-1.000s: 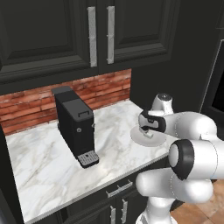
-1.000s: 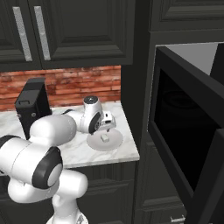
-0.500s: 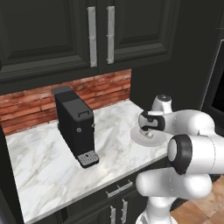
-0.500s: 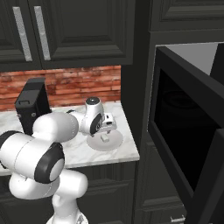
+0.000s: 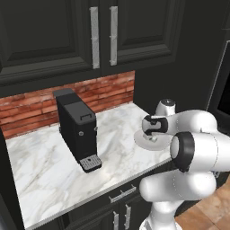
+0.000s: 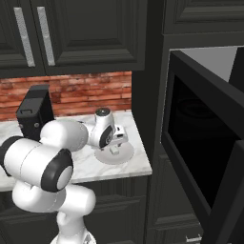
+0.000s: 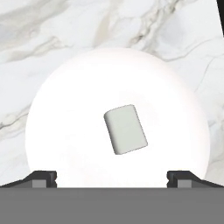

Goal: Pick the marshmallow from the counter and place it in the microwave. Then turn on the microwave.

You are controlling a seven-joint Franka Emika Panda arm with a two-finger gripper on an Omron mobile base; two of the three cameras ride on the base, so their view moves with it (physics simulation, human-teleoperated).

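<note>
The marshmallow (image 7: 125, 129), a small whitish-grey block, lies near the middle of a round pale plate (image 7: 65, 109) on the white marble counter (image 7: 52, 26). My gripper (image 7: 112, 178) hangs right above it, open, the fingertips (image 7: 43, 177) wide apart on either side with nothing between them. From the right base view the marshmallow (image 6: 114, 150) sits on the plate (image 6: 102, 159) just under the gripper (image 6: 117, 142). In the left base view the gripper (image 5: 152, 134) hovers over the plate (image 5: 140, 143). The microwave (image 6: 200, 128) stands to the right, its door swung open.
A black coffee machine (image 5: 78, 130) stands on the counter (image 5: 45, 161) left of the plate, against the red brick backsplash (image 5: 27, 110). Dark upper cabinets (image 5: 103, 36) hang above. The open microwave door (image 6: 228, 190) juts out at the right.
The hand has shifted only slightly above the plate, and the arm's elbow has swung a little. The jaws stay open and the marshmallow has not moved.
</note>
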